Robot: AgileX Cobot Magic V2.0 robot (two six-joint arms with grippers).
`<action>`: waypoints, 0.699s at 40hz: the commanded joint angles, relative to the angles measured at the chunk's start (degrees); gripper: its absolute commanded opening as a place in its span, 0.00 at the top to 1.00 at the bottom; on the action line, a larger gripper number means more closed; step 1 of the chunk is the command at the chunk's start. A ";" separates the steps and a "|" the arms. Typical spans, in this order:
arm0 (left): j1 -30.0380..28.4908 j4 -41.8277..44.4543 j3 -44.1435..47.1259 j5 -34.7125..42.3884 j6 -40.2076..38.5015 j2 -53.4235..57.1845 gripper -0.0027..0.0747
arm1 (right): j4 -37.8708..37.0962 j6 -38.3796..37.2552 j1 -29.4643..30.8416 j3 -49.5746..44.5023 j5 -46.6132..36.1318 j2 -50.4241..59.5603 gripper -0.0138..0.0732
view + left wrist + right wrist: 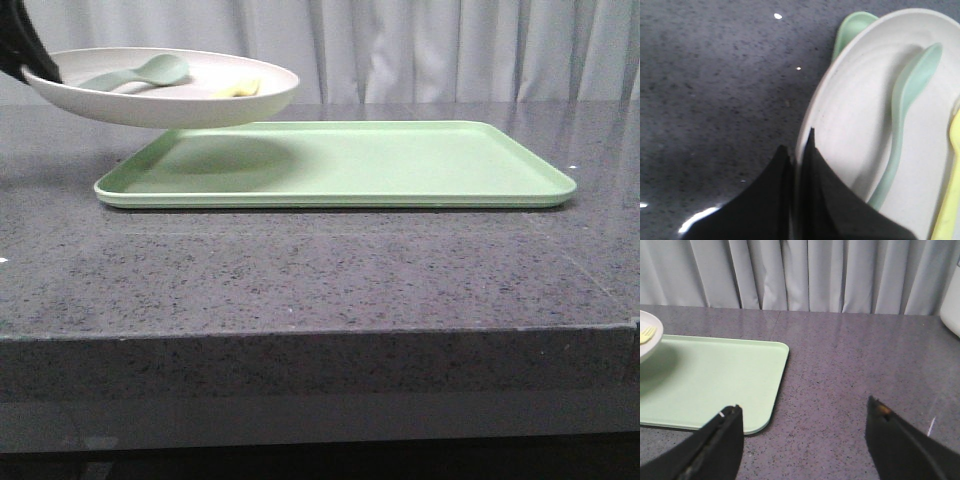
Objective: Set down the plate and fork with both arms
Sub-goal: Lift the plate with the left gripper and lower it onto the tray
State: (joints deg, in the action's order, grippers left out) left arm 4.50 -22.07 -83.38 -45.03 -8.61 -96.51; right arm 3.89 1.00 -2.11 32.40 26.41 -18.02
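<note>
Aloft, left end effector [799,150] pinched on plate [165,100] rim above tray [340,165], right end effector [805,440] wide open, empty.

Table [320,270]: dark grey speckled stone look, polished, faint reflections near the far edge. Tray [400,165]: light green, looks plastic, smooth matt with slight sheen on the rim. Plate [150,105]: cream, smooth, satin, faint concentric ridges inside. Spoon [905,100]: pale grey-green plastic, matt. Fork [952,190]: pale yellow plastic, smooth. Gripper fingers [815,200]: black, matt, plastic-like. Curtain [805,275]: grey-white cloth, soft folds
</note>
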 commanded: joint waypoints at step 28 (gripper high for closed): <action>13.03 6.46 -1.82 16.03 -21.52 -3.13 0.99 | 0.08 0.32 0.21 1.50 -4.12 -1.07 0.22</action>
State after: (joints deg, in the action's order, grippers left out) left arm 17.06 -14.51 -83.38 -34.30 -28.50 -101.90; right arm 3.89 1.00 -2.11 32.40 26.41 -18.02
